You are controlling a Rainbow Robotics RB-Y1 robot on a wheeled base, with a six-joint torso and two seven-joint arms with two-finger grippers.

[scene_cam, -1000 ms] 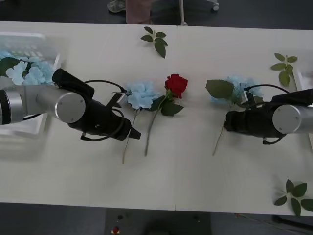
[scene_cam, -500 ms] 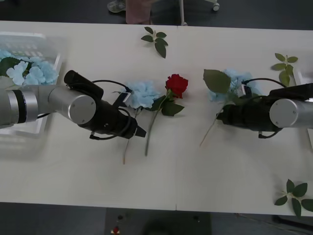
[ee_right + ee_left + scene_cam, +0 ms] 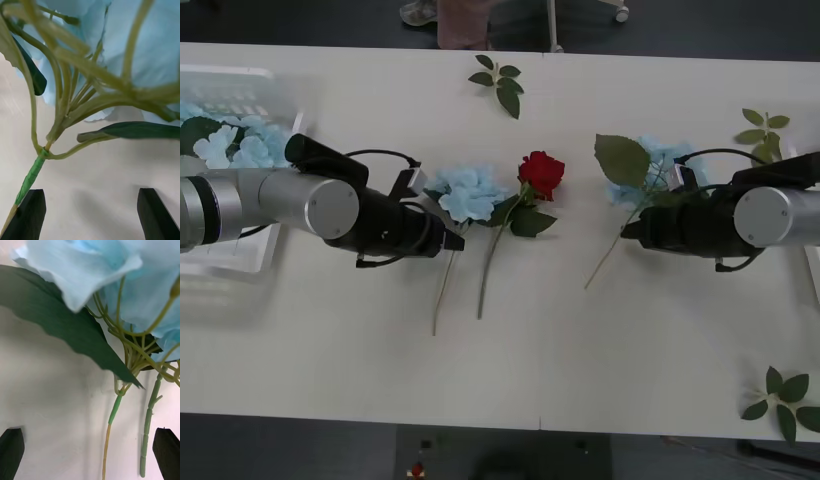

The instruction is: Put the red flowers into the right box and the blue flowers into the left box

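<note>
front and wrist views. the left gripper (image 3: 452, 240) sits low over the table (image 3: 580, 350) beside the stem of a blue flower (image 3: 468, 192) at mid-table, its black fingers (image 3: 11, 452) spread wide with the stem (image 3: 112, 416) between them but untouched. the right gripper (image 3: 627, 234) lies beside a second blue flower (image 3: 658, 165) to the right; its fingers (image 3: 155, 215) are likewise apart, with the wrapped stem (image 3: 32, 176) running close to one finger, contact uncertain. a red flower (image 3: 541, 172) lies just beside the first blue flower, their leaves touching. the left box (image 3: 242, 80) at the table's left edge already holds blue blooms. handling, as a judgement: these stems look light, thin and flexible, the fabric clusters soft and easily crushed; the firmest hold is probably on the green wrapped section just below where the small stalks branch, since lower down the wire may slip or bend.
</note>
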